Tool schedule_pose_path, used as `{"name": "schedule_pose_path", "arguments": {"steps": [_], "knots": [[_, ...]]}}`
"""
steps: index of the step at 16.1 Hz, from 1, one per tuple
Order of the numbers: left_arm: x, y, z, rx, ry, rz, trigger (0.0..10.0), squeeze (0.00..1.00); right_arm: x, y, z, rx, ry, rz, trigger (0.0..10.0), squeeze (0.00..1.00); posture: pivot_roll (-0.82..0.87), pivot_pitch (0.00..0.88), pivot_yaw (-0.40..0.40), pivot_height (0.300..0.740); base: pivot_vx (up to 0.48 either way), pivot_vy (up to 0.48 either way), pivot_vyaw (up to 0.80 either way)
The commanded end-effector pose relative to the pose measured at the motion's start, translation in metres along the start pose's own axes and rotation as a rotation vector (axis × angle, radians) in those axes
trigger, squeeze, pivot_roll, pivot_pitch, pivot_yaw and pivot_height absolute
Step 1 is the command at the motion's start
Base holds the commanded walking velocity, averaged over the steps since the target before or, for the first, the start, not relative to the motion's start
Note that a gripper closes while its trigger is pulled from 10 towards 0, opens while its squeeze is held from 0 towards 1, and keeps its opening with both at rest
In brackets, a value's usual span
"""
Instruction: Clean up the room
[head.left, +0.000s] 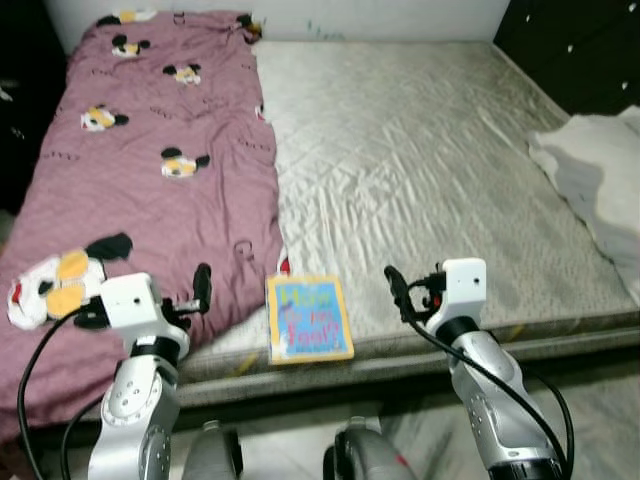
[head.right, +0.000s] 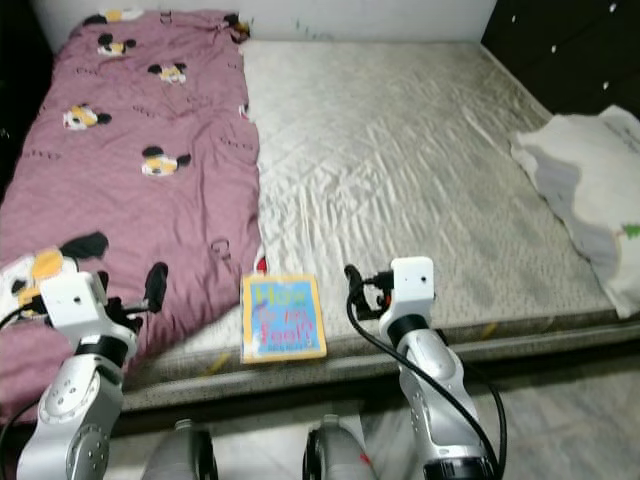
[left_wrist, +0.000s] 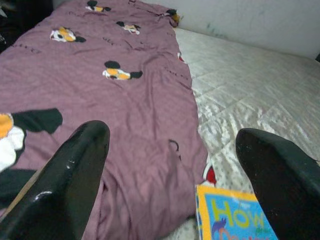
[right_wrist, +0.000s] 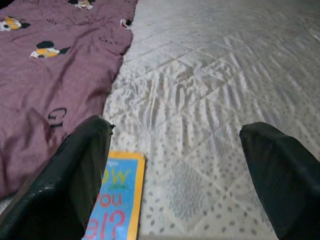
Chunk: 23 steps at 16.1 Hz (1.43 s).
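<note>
Left eye view: book (head.left: 309, 319) lies lower centre on the bed (head.left: 420, 170) edge, long axis running away from the robot, between left tool (head.left: 200, 290) and right tool (head.left: 398, 288) (both spread wide, empty), roughly equidistant.

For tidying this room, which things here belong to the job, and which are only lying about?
Belong to the job:
- book, at the mattress edge, between the pincers
- left pincer, open
- right pincer, open

Only lying about:
- maroon blanket, spread on the mattress
- white cloth, at the mattress's right side
</note>
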<state>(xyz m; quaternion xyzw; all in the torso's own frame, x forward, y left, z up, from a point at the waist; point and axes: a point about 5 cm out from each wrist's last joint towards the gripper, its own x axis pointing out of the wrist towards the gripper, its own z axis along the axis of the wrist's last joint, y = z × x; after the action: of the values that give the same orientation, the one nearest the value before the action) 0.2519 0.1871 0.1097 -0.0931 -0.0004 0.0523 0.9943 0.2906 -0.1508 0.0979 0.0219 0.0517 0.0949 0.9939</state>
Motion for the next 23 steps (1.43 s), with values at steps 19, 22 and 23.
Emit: {"name": "schedule_pose_path", "arguments": {"steps": [19,22,23], "knots": [[-0.0008,-0.0057,0.0038,-0.008,-0.026,-0.052,10.0,0.00,0.0000,-0.0013,-0.0011,-0.013,-0.007,-0.004,10.0,0.00,-0.07,0.179,-0.052,0.635,0.179,0.000,0.00],[-0.0013,-0.0090,0.0052,-0.020,-0.037,-0.079,10.0,0.00,0.0002,-0.0009,-0.0014,-0.016,-0.007,0.001,10.0,0.00,-0.07,0.178,-0.052,0.635,0.315,0.000,0.00],[-0.0010,-0.0087,0.0038,-0.014,-0.023,-0.064,10.0,0.00,0.0002,-0.0008,-0.0015,-0.017,-0.006,0.000,10.0,0.00,-0.07,0.180,-0.050,0.635,0.281,0.000,0.00]]}}
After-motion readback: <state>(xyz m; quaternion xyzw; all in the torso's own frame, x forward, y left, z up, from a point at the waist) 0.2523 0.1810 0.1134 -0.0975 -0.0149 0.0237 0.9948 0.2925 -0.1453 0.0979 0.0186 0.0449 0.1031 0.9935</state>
